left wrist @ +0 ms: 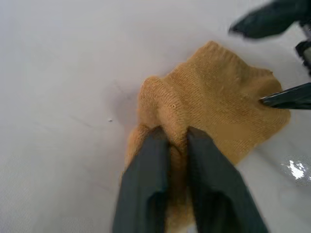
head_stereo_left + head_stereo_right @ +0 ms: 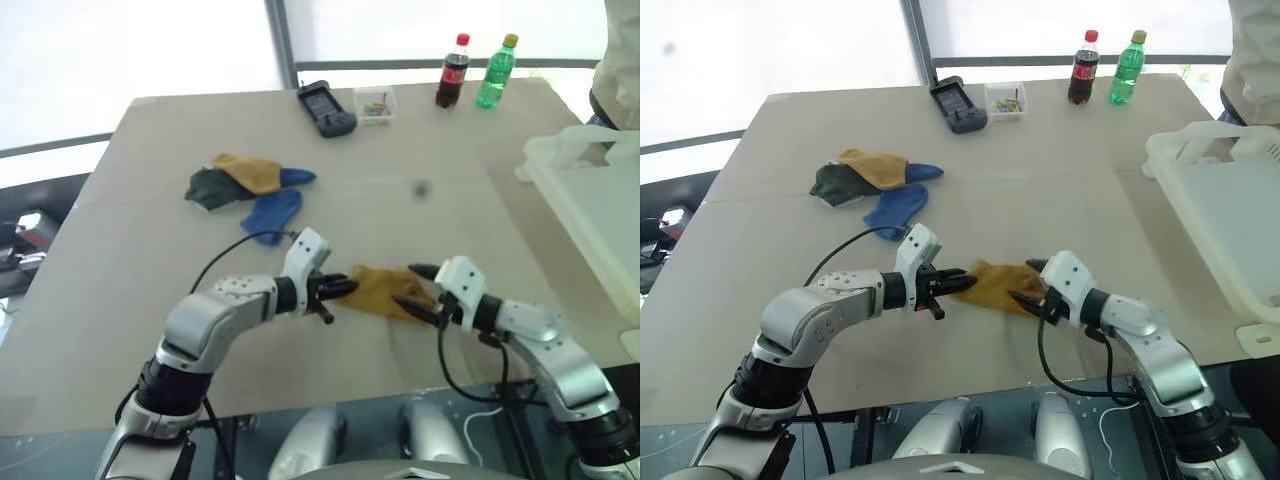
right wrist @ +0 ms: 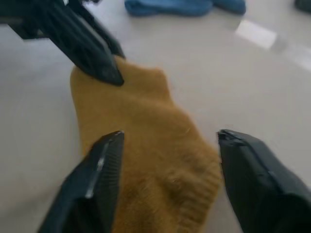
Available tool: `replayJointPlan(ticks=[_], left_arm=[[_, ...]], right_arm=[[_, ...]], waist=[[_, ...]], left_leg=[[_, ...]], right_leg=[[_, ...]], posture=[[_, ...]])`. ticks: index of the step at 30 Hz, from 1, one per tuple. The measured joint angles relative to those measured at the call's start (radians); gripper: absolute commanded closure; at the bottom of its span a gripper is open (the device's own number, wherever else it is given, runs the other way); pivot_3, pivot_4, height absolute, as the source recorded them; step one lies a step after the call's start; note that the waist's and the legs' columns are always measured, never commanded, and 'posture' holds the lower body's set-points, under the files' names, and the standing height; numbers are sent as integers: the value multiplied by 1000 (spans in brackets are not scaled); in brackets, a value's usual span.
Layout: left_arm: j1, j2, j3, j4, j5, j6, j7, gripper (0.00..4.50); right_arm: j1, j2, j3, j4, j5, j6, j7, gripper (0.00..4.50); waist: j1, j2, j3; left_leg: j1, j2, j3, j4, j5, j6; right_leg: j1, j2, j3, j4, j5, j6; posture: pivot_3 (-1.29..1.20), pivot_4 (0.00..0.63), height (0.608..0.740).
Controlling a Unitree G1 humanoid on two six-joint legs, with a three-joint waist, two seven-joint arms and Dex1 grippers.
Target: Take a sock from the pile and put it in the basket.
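Note:
A mustard yellow sock lies flat on the tan table, apart from the pile of yellow, blue and dark green socks further back on the left. My left gripper is shut on a raised fold at the sock's left end. At the sock's other end my right gripper stands open, one finger on each side of the ribbed cuff, which lies between them. The whitish basket sits at the table's right edge.
At the table's far edge stand a black handheld device, a small clear box of coloured bits, a cola bottle and a green bottle. A person stands behind the basket.

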Motion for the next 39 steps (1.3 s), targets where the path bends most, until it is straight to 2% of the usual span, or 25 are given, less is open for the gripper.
replayJointPlan(ticks=[3,4,5,6,16,21,24,27,30,32,33,37,39], left_arm=[[19,1,4,-9,17,-23,11,1157],[23,1,5,-11,21,-30,16,775],[32,1,7,-14,26,-38,19,208],[40,1,8,-17,28,-48,19,75],[133,66,110,-62,14,-88,-27,75],[53,94,52,-28,88,-227,-106,75],[53,73,10,20,109,-263,-132,805],[57,67,-60,88,169,-322,-163,1945],[55,68,-84,121,227,-404,-169,3386],[59,70,-97,126,246,-438,-179,3860],[68,73,-105,125,260,-470,-184,4465],[100,81,-91,113,277,-513,-186,4465],[107,83,-85,110,279,-514,-186,4500]], right_arm=[[-37,1,34,80,-52,-85,2,4160],[-52,0,38,105,-70,-108,2,4467],[-68,-4,44,136,-86,-141,5,4500],[-82,-7,45,162,-96,-166,9,4500],[-123,-68,38,281,-79,-364,154,4500],[-132,-74,38,328,-82,-456,200,4500],[-137,-70,39,338,-79,-470,208,4500],[-144,-67,36,342,-72,-456,216,4500],[-144,-76,23,318,-49,-409,222,3408],[-137,-86,13,295,-43,-388,220,2953],[-116,-99,-5,261,-35,-369,217,2284],[-41,-125,-80,144,19,-263,194,2284],[-25,-125,-104,94,54,-195,179,2870]], waist=[[-1,0,0],[0,0,0],[1,0,-1],[1,0,-1],[5,-1,-1],[4,-1,-1],[1,-1,-1],[1,-1,-1],[4,0,-1],[4,0,-1],[5,0,-1],[2,0,-1],[-2,0,-1]], left_leg=[[2,0,1,0,0,0],[3,0,0,1,0,0],[4,0,0,1,0,0],[5,0,0,1,0,0],[4,0,-1,1,0,0],[4,0,-1,0,0,0],[4,0,-1,0,0,0],[4,0,-1,0,0,0],[4,0,-1,0,0,0],[4,0,-1,0,0,0],[4,0,-1,0,0,0],[4,0,-1,-1,0,0],[4,1,-1,0,0,0]], right_leg=[[2,0,0,0,0,0],[3,0,0,0,0,0],[5,0,0,0,0,0],[6,0,0,0,0,0],[6,0,-2,-1,0,0],[6,0,-1,-2,0,0],[5,0,-1,-2,0,0],[5,0,-1,-1,0,0],[5,0,-1,-1,0,0],[5,0,-1,-1,0,0],[5,0,-1,-1,0,0],[5,-1,0,-1,0,0],[5,-1,0,-1,0,0]], posture=[[0,150,740],[0,150,740],[0,150,740],[0,150,740],[0,150,740],[0,150,740],[0,150,740],[0,150,740],[0,150,740],[0,150,740],[0,150,740],[0,150,740],[0,150,740]])
